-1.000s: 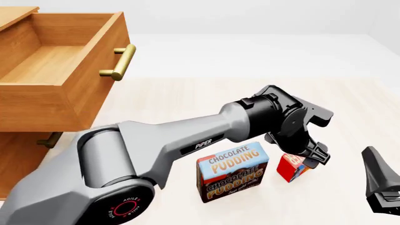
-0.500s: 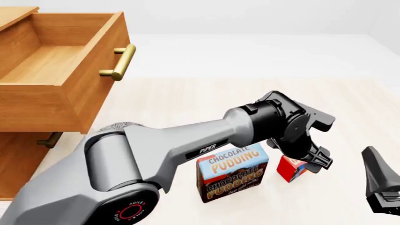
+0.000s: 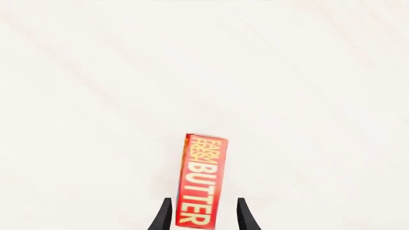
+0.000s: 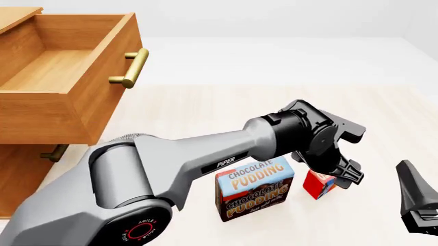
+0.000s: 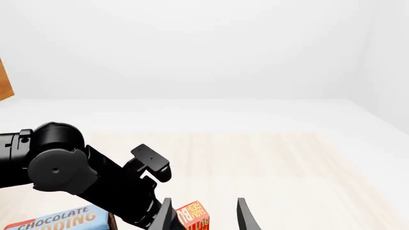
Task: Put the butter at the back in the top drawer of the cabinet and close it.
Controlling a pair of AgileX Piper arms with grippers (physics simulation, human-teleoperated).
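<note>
The butter point(image 4: 319, 183) stands on the tabletop point(image 4: 226, 110), just right of the Chocolate Pudding box point(image 4: 255, 188). The left hand point(image 3: 200, 216) is around it, one finger point(image 3: 245, 215) on each side with a sliver of gap, not yet clamped. The right hand point(image 5: 202, 214) hangs open and empty at the near right. At far left, the cabinet point(image 4: 20, 169) has its top drawer point(image 4: 65, 72) pulled out.

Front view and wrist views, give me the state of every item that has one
Top drawer: pulled open, nothing inside.
Butter: on the table, standing on edge, between the left gripper's fingers.
Pudding box: upright on the table.
Left gripper: open around the butter.
Right gripper: open, holding nothing.
</note>
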